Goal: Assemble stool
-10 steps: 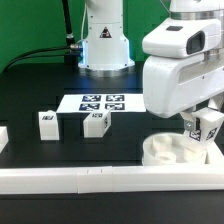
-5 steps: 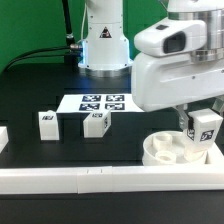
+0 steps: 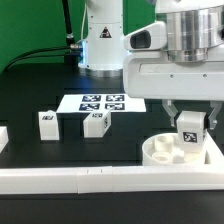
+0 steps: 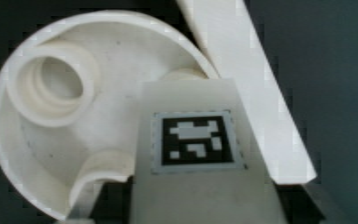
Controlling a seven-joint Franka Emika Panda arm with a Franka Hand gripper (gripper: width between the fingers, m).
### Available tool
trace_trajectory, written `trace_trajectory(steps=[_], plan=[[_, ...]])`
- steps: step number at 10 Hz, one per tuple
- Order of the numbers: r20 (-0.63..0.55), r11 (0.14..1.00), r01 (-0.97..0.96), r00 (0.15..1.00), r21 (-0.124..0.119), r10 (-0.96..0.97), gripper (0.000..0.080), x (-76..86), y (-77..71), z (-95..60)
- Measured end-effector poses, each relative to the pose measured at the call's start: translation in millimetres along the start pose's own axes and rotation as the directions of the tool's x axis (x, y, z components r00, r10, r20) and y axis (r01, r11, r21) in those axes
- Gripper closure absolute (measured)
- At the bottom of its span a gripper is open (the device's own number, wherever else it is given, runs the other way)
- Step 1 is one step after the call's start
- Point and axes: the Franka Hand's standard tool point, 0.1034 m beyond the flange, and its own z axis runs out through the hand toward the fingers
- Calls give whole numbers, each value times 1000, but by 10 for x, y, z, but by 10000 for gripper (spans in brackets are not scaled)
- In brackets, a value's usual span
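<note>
Shifted sideways, the hand (image 3: 190, 126) clamps a leg block (image 3: 190, 134) above the partly hidden seat (image 3: 158, 150).

The exterior view shows three leg blocks in all: one leg block (image 3: 46, 122) and a second leg block (image 3: 95, 123) at 9 o'clock, and a third leg block (image 3: 190, 133) at 4 o'clock. There is one seat (image 3: 160, 152), one marker board (image 3: 100, 102) carrying four tags, and one gripper (image 3: 190, 118).
</note>
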Motion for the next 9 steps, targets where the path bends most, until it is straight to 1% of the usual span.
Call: trace_trajectory(steps=[1,3,4,5,6,7,8,9], plan=[[0,999,-33,999,0,33,462,1,2,0],[4,984,-176,984,-1,176,462,-7,4,0],[12,926,-378,926,-16,378,462,-63,-10,4],[10,855,-519,855,-15,519,462,-61,-15,2],[18,755,-655,755,-5,655,462,-32,-14,-14],[24,653,-758,652,-1,758,462,-32,-13,-5],[41,518,-855,518,15,854,462,-30,-4,17],[47,424,-906,424,14,905,462,-43,-9,27]])
